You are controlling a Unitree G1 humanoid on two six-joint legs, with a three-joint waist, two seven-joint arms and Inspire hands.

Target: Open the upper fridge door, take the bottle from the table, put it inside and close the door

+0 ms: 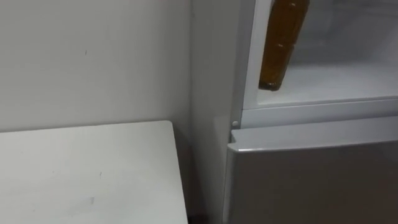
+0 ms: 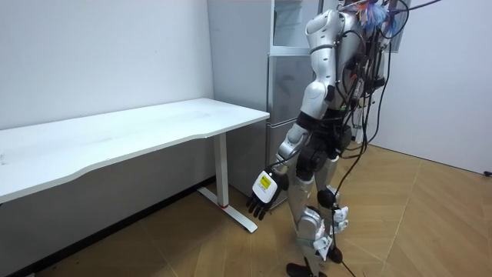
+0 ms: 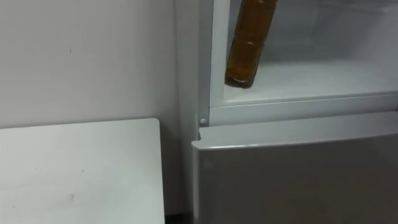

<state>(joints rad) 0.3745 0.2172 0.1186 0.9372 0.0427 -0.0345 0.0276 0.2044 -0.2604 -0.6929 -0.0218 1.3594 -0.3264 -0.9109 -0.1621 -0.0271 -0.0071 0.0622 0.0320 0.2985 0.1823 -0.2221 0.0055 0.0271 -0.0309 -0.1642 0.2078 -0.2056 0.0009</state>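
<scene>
A bottle of amber liquid stands at the left side of the open upper fridge compartment. Its base is on the white floor of the compartment, and its top runs out of the eye views' upper edge. In the room view I stand close in front of the fridge, facing it. My left hand hangs at my side near knee height, with relaxed fingers and nothing in it.
The lower fridge door is shut, grey, just under the open compartment. A white table stands to my left against the wall, a narrow gap between it and the fridge. Wooden floor lies behind me.
</scene>
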